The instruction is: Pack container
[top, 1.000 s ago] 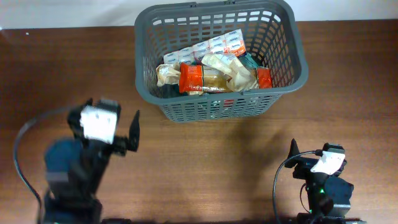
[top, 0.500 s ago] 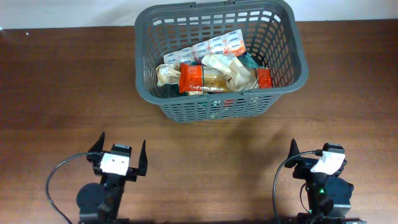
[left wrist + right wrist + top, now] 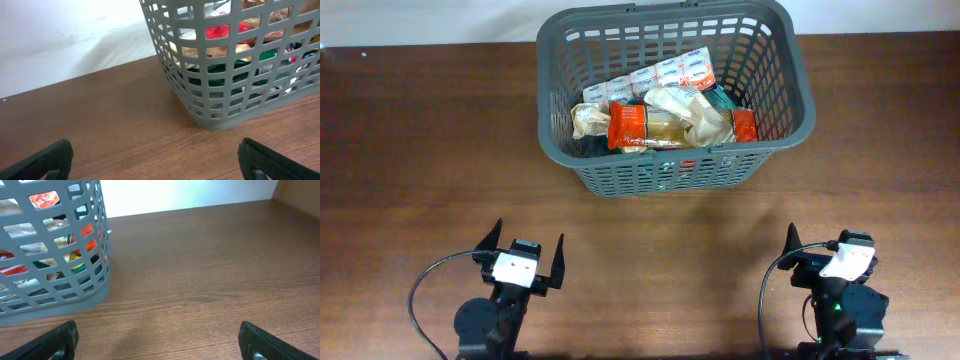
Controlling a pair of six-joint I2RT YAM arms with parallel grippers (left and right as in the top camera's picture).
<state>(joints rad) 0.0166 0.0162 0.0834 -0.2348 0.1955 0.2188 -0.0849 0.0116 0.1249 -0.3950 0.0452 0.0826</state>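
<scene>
At the far side of the table, the container is seen, with snack packets heaped inside it. Near the front edge, the left claw and the right claw are held wide open, and nothing is gripped by either; both are well apart from the container. No loose item is seen outside it, so the packing is judged to be at its end. Nothing but waiting is called for next, unless further goods are supplied.
</scene>
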